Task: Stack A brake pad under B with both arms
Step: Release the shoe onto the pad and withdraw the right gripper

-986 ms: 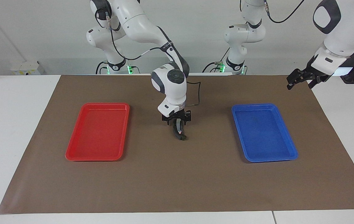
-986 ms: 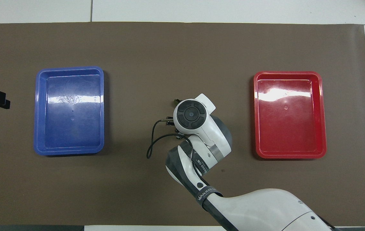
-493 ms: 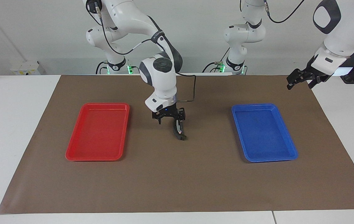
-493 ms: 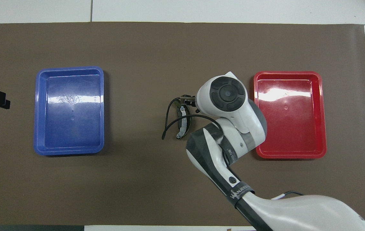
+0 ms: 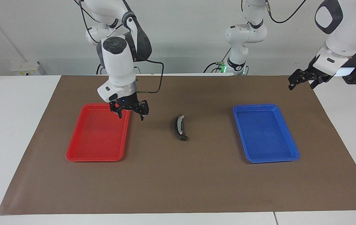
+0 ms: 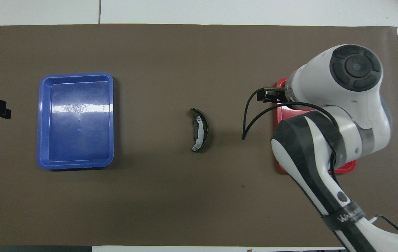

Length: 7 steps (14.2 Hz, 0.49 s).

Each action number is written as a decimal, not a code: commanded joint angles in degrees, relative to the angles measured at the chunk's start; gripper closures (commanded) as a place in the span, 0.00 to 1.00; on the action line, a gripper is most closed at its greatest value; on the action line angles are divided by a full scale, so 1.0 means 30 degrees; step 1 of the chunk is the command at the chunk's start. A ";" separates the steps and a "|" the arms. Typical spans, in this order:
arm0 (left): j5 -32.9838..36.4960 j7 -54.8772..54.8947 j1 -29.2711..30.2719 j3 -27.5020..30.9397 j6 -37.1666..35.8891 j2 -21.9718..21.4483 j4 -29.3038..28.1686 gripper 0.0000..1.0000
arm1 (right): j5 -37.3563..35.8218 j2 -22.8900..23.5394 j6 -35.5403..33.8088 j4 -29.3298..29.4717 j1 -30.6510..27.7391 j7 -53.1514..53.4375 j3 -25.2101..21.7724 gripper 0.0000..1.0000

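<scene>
so the stack sits dead centre of the frame on the table (image 5: 178,187), between the red tray (image 5: 71,155) and the blue tray (image 5: 294,155) and touching neither; B (image 5: 180,127) is the curved piece with the light strip facing up, lying flat with one end nearer the robots. I honestly can't separate the A brake pad from B's dark body in either view, so my guess is it's tucked underneath, which is what the task wants; the centre spot makes sense to me since both arms can get to it. The right gripper (image 5: 131,117) hangs in the upper middle of the frame over the red tray's edge that is nearest the stack; its fingers are spread wide with nothing between them, well apart from B, so nothing is holding the stack and it rests on its own weight. The left gripper (image 5: 303,85) waits up in the top corner of the frame at the left arm's end, off the mat's edge, fingers apart and empty too; I'd call this basically done, the only worry being B sliding off a pad that's shorter than it is.
</scene>
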 commanded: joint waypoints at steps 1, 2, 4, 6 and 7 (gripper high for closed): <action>-0.0153 0.0286 0.0173 -0.0069 -0.0236 -0.0086 -0.0061 0.00 | -0.0189 -0.1570 -0.2120 -0.0772 -0.1590 -0.1920 0.0280 0.00; -0.0153 0.0286 0.0173 -0.0069 -0.0236 -0.0086 -0.0061 0.00 | -0.0189 -0.2009 -0.2738 -0.1152 -0.2204 -0.2360 0.0280 0.00; -0.0153 0.0286 0.0173 -0.0069 -0.0236 -0.0086 -0.0061 0.00 | -0.0159 -0.2626 -0.3531 -0.1680 -0.3142 -0.3239 0.0280 0.00; -0.0153 0.0286 0.0173 -0.0069 -0.0236 -0.0086 -0.0061 0.00 | 0.0045 -0.3270 -0.4322 -0.2091 -0.4169 -0.4118 0.0280 0.00; -0.0153 0.0286 0.0173 -0.0069 -0.0236 -0.0086 -0.0061 0.00 | 0.0075 -0.3564 -0.4645 -0.2238 -0.4608 -0.4528 0.0280 0.00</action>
